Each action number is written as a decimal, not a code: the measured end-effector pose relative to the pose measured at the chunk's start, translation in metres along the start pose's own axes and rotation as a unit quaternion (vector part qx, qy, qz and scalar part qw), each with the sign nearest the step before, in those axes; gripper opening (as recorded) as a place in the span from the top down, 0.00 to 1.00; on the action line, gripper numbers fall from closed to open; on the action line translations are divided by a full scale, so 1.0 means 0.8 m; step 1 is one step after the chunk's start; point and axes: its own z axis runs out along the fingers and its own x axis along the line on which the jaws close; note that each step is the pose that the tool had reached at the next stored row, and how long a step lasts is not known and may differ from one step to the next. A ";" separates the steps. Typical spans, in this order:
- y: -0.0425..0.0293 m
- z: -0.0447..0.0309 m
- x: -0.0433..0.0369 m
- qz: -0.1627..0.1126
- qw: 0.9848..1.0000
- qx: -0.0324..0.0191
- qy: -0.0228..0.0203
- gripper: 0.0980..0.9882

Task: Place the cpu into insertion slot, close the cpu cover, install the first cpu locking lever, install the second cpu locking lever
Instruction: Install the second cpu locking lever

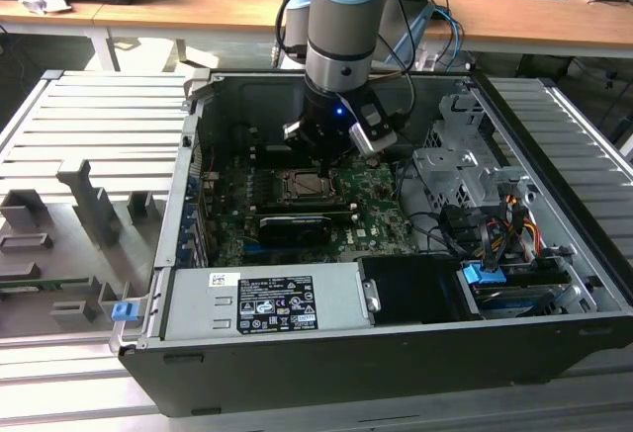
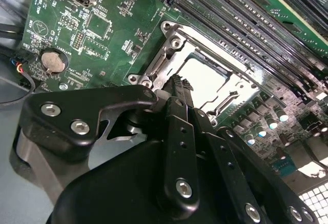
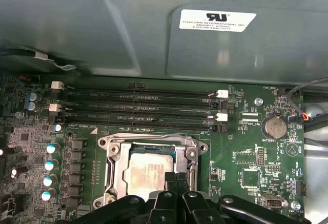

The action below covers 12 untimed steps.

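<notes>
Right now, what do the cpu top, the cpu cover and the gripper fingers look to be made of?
The cpu top looks like dull silvery-grey metal, matte with a soft sheen. The cpu cover looks like thin bright metal, polished, with sharp glints along its frame. The gripper fingers look like black metal or hard plastic, satin finish, fastened with silver screws; which one is unclear.
</notes>
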 end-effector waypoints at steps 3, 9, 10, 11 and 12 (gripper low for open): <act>-0.0012 -0.0001 0.000 0.000 1.000 0.000 0.000 0.99; -0.0032 -0.0004 0.000 0.000 1.000 0.000 0.000 0.99; -0.0036 -0.0004 0.000 0.000 1.000 0.000 0.000 0.99; -0.0041 -0.0005 0.000 0.000 1.000 0.000 0.000 0.99; -0.0048 -0.0006 0.000 0.000 1.000 0.000 0.000 0.99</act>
